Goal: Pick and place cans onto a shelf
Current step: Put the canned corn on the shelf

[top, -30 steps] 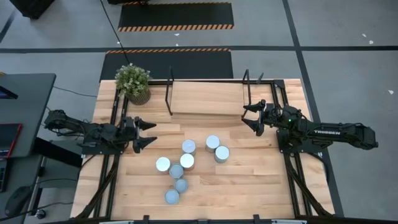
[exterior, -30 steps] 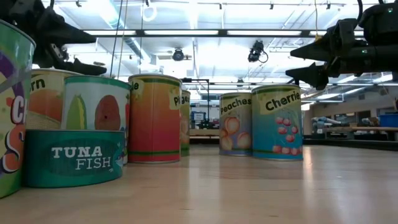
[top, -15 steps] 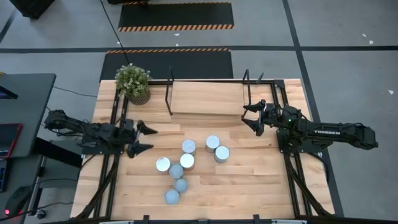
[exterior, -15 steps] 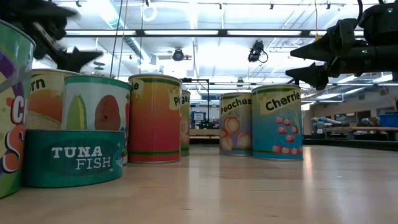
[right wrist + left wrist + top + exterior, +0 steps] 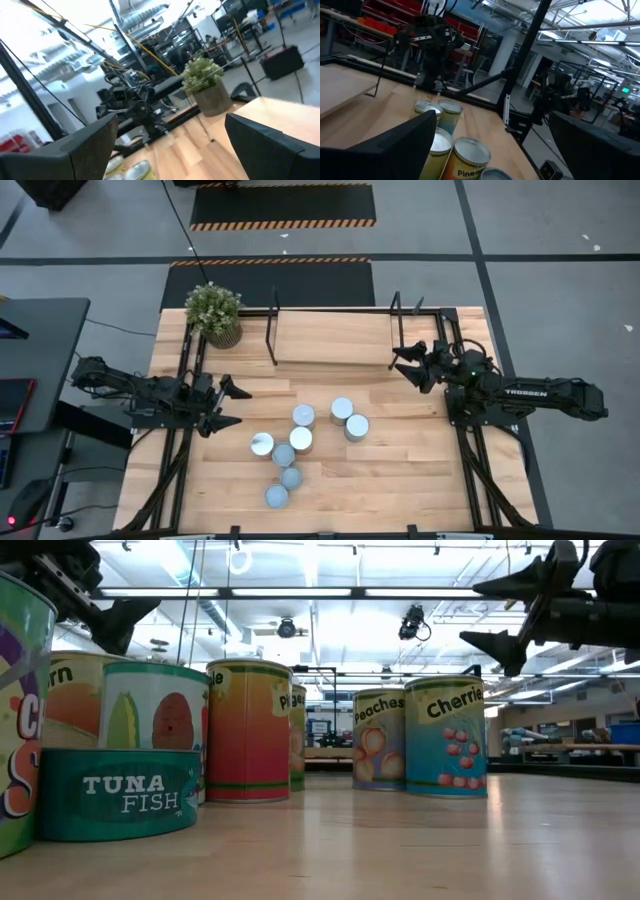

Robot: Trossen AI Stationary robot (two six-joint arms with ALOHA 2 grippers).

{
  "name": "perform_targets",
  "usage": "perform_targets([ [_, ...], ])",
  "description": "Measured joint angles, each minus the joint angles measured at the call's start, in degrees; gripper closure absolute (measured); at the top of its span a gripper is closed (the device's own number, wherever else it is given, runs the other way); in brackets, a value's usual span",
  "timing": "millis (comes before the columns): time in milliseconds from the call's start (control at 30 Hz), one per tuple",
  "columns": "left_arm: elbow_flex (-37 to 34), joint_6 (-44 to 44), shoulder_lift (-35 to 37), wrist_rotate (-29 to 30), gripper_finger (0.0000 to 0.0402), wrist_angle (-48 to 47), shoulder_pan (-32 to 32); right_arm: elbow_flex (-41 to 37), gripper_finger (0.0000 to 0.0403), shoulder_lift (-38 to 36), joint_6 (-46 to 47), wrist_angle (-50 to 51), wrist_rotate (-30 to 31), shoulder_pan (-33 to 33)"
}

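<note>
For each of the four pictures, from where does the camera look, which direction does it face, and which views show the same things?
High view: above, facing straight down on the table; both arms, left gripper and right gripper open.
Low view: at tabletop height, facing level across; cans close, both grippers overhead.
Left wrist view: on the left arm, facing across the cans to the right arm; own fingers below.
Right wrist view: on the right arm, facing the potted plant and left arm.
Shared: the wrist views see each other's arm; the cans show in all four.
</note>
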State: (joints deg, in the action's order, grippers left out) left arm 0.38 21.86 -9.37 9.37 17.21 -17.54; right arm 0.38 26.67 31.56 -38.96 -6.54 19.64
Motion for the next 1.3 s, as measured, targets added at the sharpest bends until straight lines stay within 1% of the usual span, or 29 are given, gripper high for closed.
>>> perform_targets([
  [100, 0.0, -1.4, 0.0, 0.0, 0.001, 0.0, 0.0, 0.0, 0.0027, 0.2, -0.5, 0.0, 1.4, 0.0],
  [233, 0.0, -3.0, 0.0, -0.1, 0.001, 0.0, 0.0, 0.0, 0.0027, 0.8, -1.5, 0.0, 6.1, 0.0],
  [300, 0.1, -3.1, 0.0, -1.4, 0.001, -0.3, 0.1, 0.0, 0.0027, 1.1, -1.5, 0.0, 8.6, 0.0],
  [367, 1.3, -3.1, -0.1, -2.4, 0.001, -4.9, 0.1, 0.0, 0.0027, 1.5, -1.4, 0.0, 9.4, 0.0],
  [467, 5.9, -4.6, -2.0, -1.7, 0.001, -12.2, 0.1, 0.0, 0.0027, 1.9, -1.6, 0.0, 10.5, 0.0],
  [500, 7.5, -5.4, -3.0, -1.2, 0.001, -14.2, 0.1, 0.0, 0.0027, 1.9, -1.7, 0.0, 9.8, 0.0],
  [633, 13.1, -9.1, -9.1, -0.4, 0.001, -20.9, 0.0, 0.9, 0.0027, 2.0, -4.7, -1.0, 0.6, 0.0],
  [767, 18.3, -9.7, -15.2, -2.5, 0.001, -28.1, -0.4, 3.6, 0.0027, 2.5, -7.2, 1.1, -1.7, 0.0],
  [833, 21.0, -5.8, -18.3, -3.4, 0.001, -32.1, -1.5, 5.1, 0.0027, 2.7, -9.5, 3.5, -2.7, 0.0],
  [900, 23.3, -0.7, -21.5, -3.6, 0.001, -34.2, -3.4, 6.5, 0.0027, 2.8, -11.2, 6.0, -4.0, -0.1],
  [1067, 28.7, 11.4, -30.6, -3.8, 0.001, -38.1, -9.4, 8.6, 0.0027, 4.1, -15.7, 9.6, -3.8, -2.4],
  [1133, 32.0, 15.9, -34.2, -3.7, 0.001, -41.5, -11.5, 9.0, 0.0027, 4.8, -16.9, 9.5, -3.3, -4.0],
  [1300, 39.5, 24.9, -41.9, -3.7, 0.001, -54.8, -16.4, 9.8, 0.0027, 6.9, -20.9, 9.7, 0.9, -8.4],
])
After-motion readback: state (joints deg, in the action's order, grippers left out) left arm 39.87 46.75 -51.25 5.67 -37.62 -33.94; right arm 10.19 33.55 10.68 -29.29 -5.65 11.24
